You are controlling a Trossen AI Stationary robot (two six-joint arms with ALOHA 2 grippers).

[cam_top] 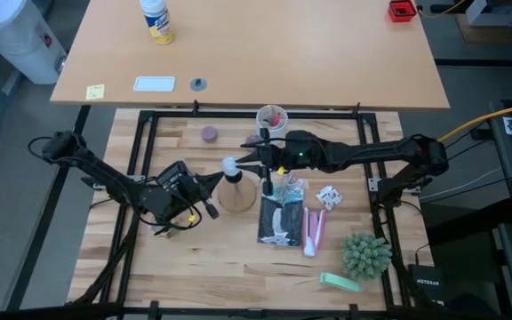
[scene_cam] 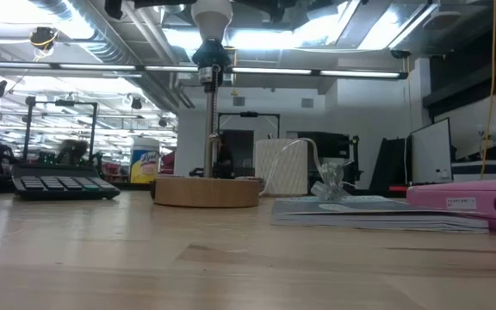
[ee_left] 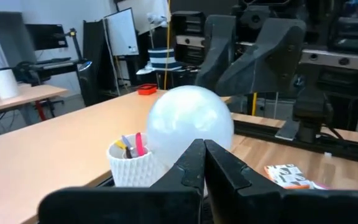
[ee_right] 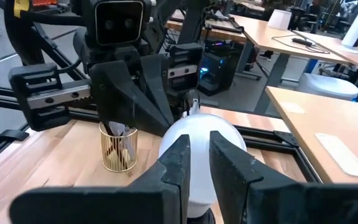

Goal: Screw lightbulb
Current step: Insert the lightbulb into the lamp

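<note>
Surface: light wooden table [cam_top: 185, 258]; open workshop room behind
Lightbulb [cam_top: 230, 165]: atop wooden stand [cam_top: 236, 197]; between both grippers
Right gripper [ee_right: 196, 163]: nearly shut, beside lightbulb
Left gripper [ee_left: 204, 163]: clenched, empty, beside bulb

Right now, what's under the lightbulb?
The lightbulb sits atop the black socket post on the round wooden stand. Its screw base is hidden, so seating depth can't be seen.

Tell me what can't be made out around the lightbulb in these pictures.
- Lightbulb screw base: hidden by the right hand in the right wrist view, by the shut left hand in the left wrist view.
- Bulb top: cut off by the low view's edge.
- How far it is threaded into the socket: too small to tell.
</note>
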